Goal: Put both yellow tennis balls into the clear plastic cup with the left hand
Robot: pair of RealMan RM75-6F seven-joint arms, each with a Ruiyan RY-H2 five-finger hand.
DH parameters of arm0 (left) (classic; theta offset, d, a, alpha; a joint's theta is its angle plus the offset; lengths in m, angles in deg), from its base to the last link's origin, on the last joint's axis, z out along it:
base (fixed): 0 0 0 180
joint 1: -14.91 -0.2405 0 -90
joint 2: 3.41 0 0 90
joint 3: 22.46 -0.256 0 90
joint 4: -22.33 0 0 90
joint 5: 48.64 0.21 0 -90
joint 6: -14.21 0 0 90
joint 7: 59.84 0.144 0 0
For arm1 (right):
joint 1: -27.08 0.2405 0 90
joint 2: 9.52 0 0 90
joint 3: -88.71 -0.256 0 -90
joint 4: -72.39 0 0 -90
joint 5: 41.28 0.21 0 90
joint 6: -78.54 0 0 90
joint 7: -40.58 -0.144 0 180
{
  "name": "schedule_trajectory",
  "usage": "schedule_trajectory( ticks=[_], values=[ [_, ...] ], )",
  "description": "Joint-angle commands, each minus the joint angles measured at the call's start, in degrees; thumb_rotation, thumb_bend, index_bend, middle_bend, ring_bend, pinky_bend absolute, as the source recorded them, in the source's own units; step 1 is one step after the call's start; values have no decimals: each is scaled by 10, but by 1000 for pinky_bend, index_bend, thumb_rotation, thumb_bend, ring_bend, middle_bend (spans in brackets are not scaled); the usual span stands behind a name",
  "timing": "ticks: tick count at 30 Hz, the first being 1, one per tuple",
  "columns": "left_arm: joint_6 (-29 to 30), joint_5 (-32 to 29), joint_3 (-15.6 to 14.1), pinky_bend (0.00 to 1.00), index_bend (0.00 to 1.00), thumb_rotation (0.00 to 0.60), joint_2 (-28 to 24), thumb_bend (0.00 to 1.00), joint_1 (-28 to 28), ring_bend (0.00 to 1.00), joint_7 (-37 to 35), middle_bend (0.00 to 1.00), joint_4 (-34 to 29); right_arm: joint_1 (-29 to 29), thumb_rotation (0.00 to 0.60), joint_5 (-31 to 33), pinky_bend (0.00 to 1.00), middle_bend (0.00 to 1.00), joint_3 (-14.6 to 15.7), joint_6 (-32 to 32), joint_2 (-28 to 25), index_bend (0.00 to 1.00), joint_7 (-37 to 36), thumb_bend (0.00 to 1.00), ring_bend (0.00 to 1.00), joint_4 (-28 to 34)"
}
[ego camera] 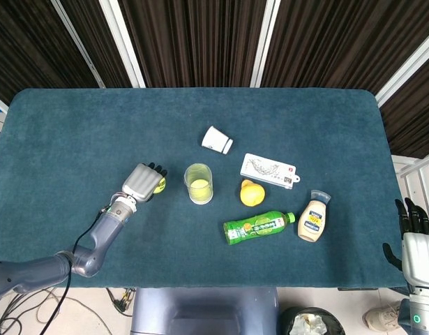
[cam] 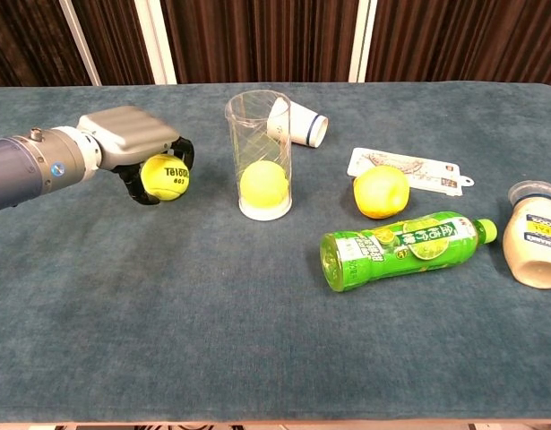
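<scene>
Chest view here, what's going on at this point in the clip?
The left hand is wrapped over a yellow tennis ball on the table, just left of the clear plastic cup. The ball looks not yet lifted. A second tennis ball already sits in the cup. The right hand rests off the table's edge, open.

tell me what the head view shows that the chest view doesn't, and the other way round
Only the head view shows the right hand, idle off the table's right edge with its fingers apart, and the whole blue table from above.

Only the chest view shows the printing on the outer tennis ball and the full height of the clear plastic cup, with the other tennis ball at its bottom.

Both show the left hand closing around the outer ball, the tipped white paper cup, lemon, green bottle, mayonnaise bottle and flat packet.
</scene>
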Motion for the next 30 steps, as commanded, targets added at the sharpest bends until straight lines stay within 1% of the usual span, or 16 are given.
schedule_trajectory(
  ticks=[1, 5, 8, 12, 13, 14, 18, 23, 26, 30],
  values=[
    [-2, -2, 2, 624, 407, 600, 3, 296, -2, 378, 4, 424, 6, 0, 600, -1, 71, 75, 0, 0, 0, 27, -1, 340, 119, 0],
    [-2, -5, 6, 663, 444, 600, 2, 322, -3, 416, 10, 463, 4, 0, 600, 0, 71, 75, 0, 0, -1, 28, -3, 340, 119, 0],
    [9, 5, 13, 681, 472, 600, -2, 341, -6, 437, -2, 489, -4, -1, 600, -1, 72, 75, -1, -1, -1, 28, -3, 340, 119, 1],
    [33, 31, 33, 682, 482, 600, -27, 340, -4, 438, -24, 499, -38, -1, 600, -1, 71, 75, -1, -2, -2, 28, -4, 339, 119, 1],
    [51, 42, 47, 682, 482, 600, -39, 340, -1, 438, -30, 499, -57, -1, 600, -1, 71, 75, -1, -2, -2, 28, -4, 339, 119, 1],
    [70, 54, 63, 682, 482, 600, -62, 340, 1, 438, -35, 499, -95, -1, 600, -2, 71, 75, 0, -2, -2, 28, -4, 340, 119, 2],
    [93, 53, 94, 682, 483, 600, -113, 341, 5, 438, -16, 498, -187, -3, 600, -3, 72, 75, -1, -6, -3, 28, -5, 340, 119, 4],
    [109, 34, 127, 682, 483, 600, -147, 340, 13, 437, 6, 491, -282, -5, 600, -6, 72, 75, -1, -10, -6, 28, -8, 339, 118, 8],
    [111, 18, 139, 682, 483, 600, -156, 339, 20, 435, 21, 488, -315, -6, 600, -7, 71, 75, -2, -12, -8, 28, -10, 339, 118, 9],
    [115, -2, 143, 682, 483, 600, -154, 339, 31, 434, 53, 485, -330, -6, 600, -4, 72, 75, -3, -12, -9, 28, -12, 340, 118, 9]
  ],
)
